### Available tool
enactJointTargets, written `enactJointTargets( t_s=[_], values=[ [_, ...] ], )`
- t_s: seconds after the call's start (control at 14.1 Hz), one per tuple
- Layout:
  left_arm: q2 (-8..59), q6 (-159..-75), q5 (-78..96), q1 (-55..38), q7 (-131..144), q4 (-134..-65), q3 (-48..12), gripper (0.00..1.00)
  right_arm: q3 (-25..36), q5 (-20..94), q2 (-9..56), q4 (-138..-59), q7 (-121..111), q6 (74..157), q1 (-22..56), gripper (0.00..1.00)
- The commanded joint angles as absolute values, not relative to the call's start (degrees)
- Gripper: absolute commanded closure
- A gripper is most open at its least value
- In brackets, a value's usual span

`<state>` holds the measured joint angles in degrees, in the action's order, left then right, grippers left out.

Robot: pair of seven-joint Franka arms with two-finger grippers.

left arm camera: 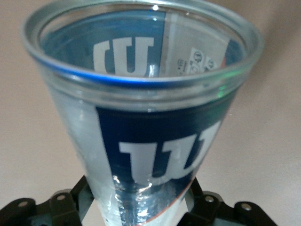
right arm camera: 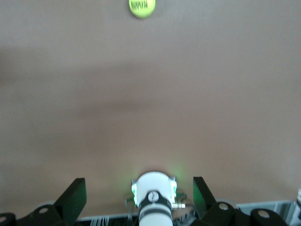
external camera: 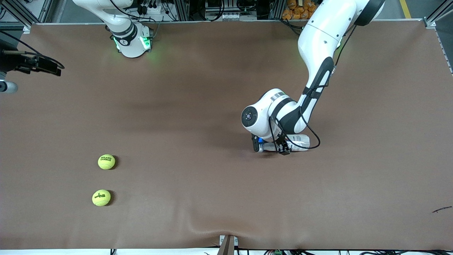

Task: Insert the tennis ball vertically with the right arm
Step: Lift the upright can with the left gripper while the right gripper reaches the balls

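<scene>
Two yellow tennis balls lie toward the right arm's end of the table, one [external camera: 106, 162] farther from the front camera than the other [external camera: 101, 197]; the right wrist view shows one tennis ball [right arm camera: 142, 8]. My right gripper [external camera: 53, 68] hangs high over that end's edge, open with nothing between its fingers [right arm camera: 75, 197]. My left gripper [external camera: 272, 148] is low at mid-table, shut on the base end of a clear plastic ball can [external camera: 299, 141] with a blue label [left arm camera: 160, 155]. The can's open rim [left arm camera: 141, 80] faces the left wrist camera, and the can looks empty.
The right arm's base [external camera: 132, 44] glows green at the table's top edge and shows in the right wrist view [right arm camera: 153, 193]. The brown table cover [external camera: 198, 198] bulges slightly near the front edge. A small dark scrap [external camera: 442, 209] lies toward the left arm's end.
</scene>
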<state>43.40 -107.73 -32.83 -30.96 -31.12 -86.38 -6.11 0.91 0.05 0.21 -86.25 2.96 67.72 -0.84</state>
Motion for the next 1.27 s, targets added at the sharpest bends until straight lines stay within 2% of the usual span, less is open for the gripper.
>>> enactJointTargets(
  t_s=[0.0,0.28,0.5,0.78,1.06,1.2],
  values=[
    [41.14,-107.31,-31.47,-31.02,-30.85,-84.82,-7.11,0.19,0.97,-0.18,0.61,-85.17,4.13,62.34,0.53,0.0],
    [40.43,-109.59,-23.23,-30.76,-29.89,-80.52,-9.67,0.2,1.05,-0.18,2.37,-85.52,4.31,54.51,1.58,0.0],
    [40.08,-115.46,-17.24,-30.76,-29.53,-78.93,-9.84,0.21,1.14,-1.31,5.79,-85.08,4.31,54.05,0.88,0.0],
    [40.08,-128.64,-12.75,-31.55,-26.21,-79.19,-9.75,0.21,1.49,-1.58,12.2,-80.96,4.04,59.83,0.27,0.0],
    [40.52,-140.68,-8.11,-31.64,-23.29,-79.54,-11.69,0.21,1.49,-9.56,20.02,-80.6,4.3,70.98,0.44,0.0],
    [41.13,-145.96,-4.5,-32.86,-21.9,-79.98,-11.69,0.21,1.41,-8.62,21.53,-80.68,4.39,77.14,0.09,0.0]
  ],
)
